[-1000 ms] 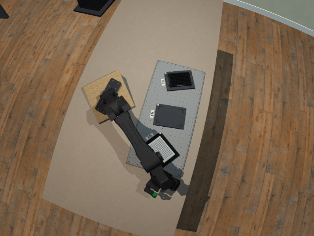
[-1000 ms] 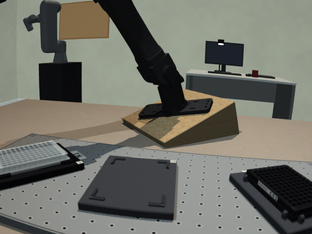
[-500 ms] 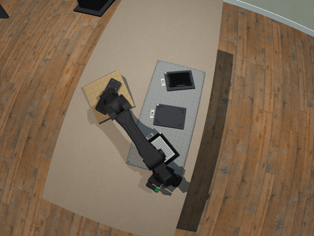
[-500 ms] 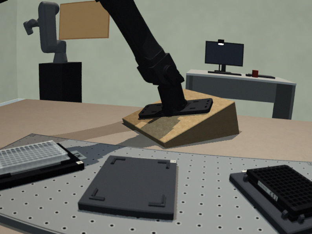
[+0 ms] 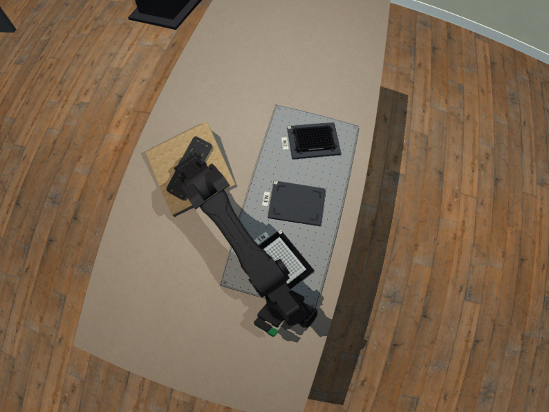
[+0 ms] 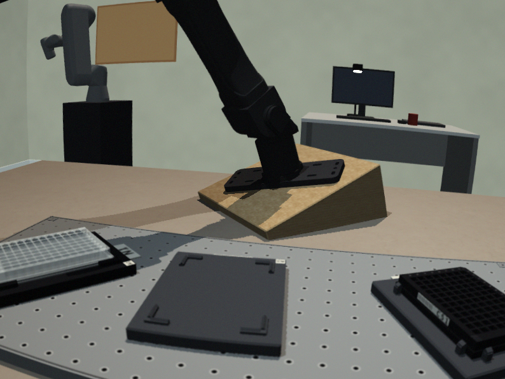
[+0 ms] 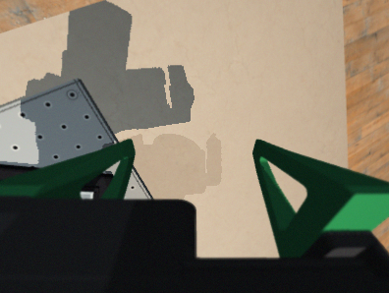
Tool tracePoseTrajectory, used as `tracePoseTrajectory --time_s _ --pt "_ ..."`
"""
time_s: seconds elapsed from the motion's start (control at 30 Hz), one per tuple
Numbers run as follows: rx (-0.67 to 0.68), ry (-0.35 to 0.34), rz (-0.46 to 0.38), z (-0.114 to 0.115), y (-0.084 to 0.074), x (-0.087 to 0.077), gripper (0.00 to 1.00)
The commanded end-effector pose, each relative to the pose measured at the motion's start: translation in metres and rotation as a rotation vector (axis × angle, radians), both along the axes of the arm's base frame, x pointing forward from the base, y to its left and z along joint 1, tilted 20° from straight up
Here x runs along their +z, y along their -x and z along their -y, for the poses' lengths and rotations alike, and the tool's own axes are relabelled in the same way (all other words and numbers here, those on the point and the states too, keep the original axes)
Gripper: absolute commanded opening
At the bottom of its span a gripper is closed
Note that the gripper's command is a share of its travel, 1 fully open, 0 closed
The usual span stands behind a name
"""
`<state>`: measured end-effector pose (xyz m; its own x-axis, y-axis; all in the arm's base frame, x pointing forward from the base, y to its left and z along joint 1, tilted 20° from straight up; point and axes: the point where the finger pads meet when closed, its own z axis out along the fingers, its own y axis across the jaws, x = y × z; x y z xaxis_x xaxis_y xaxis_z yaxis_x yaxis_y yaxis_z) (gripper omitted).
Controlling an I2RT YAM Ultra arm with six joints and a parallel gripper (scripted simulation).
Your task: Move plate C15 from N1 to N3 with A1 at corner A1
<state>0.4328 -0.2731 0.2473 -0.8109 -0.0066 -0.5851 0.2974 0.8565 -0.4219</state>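
On perforated deck (image 6: pixel 326 326), clear ribbed plate C15 (image 6: pixel 48 250)

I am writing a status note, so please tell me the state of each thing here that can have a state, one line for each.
Gripper: open, holding nothing, over the table beyond the deck's edge.
Plate C15: clear, right way up, seated in nest N1.
Nest N3: vacant, no plate inside its locators.
Plate C51: black, seated in nest N2.

A grey robot arm (image 6: pixel 79 56) is standing on a black pedestal (image 6: pixel 97 132), while a monitor (image 6: pixel 362 86) and red cup (image 6: pixel 413 119) are sitting on a desk (image 6: pixel 387 130).
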Motion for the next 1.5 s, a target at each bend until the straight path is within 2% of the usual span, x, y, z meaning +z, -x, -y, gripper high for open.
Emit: tracePoseTrajectory --time_s 0.0,0.83,0.87,0.93,0.97,1.0,1.03,1.1,1.13,1.23,1.4,1.47 --pt "-0.001 0.047 0.101 -0.003 -0.001 0.044 1.0" --pt "-0.001 0.047 0.101 -0.003 -0.001 0.044 1.0" --pt "0.004 -0.002 0.073 -0.012 0.001 0.036 1.0" --pt "-0.005 -0.054 0.063 -0.021 0.003 0.032 1.0" --pt "-0.005 -0.055 0.063 -0.026 0.003 0.029 1.0" --pt "-0.006 -0.073 0.024 -0.032 0.008 0.009 1.0" --pt "-0.011 -0.068 0.022 -0.034 0.01 0.008 1.0" --pt "-0.011 -0.068 0.023 -0.034 0.01 0.008 1.0" --pt "-0.009 -0.04 0.085 -0.03 0.001 0.03 1.0" --pt "-0.027 -0.037 0.084 -0.023 0.006 0.03 1.0" --pt "-0.016 -0.039 0.085 -0.027 0.003 0.03 1.0" --pt "-0.02 -0.119 0.045 -0.042 0.007 0.021 1.0"
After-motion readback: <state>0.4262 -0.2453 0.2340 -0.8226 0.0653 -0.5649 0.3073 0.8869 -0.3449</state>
